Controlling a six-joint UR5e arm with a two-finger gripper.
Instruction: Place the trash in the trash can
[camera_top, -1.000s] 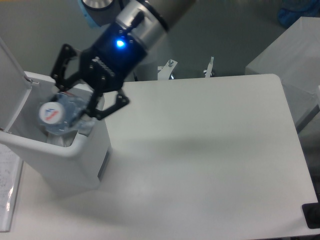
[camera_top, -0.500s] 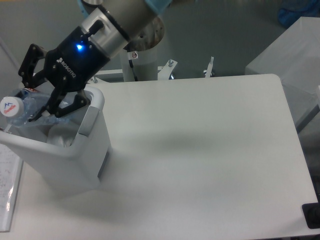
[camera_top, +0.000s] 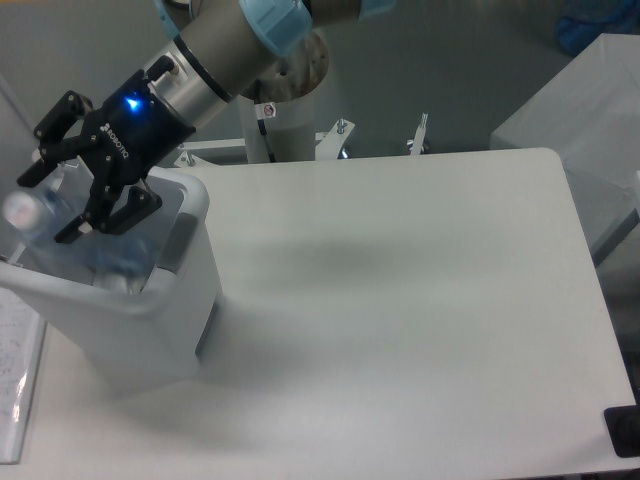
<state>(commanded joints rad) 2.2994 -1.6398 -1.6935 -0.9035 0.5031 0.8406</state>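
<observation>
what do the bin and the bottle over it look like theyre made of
The trash can looks like smooth white moulded plastic: rounded corners and a soft matt sheen. The bottle, blurred at the open end effector, seems thin clear plastic, since the bin shows through it; its cap end is a pale smear, so its finish cannot be judged.

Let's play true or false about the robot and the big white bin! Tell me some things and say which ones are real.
1. The gripper is over the open trash can. True.
2. The bottle lies on the white table. False: it shows as a blur at the bin's opening, by the gripper.
3. A blue light glows on the gripper's body. True.
4. The bin stands at the table's right edge. False: it is on the left side of the picture.
5. The bin's lid is shut. False: its top is open.
</observation>
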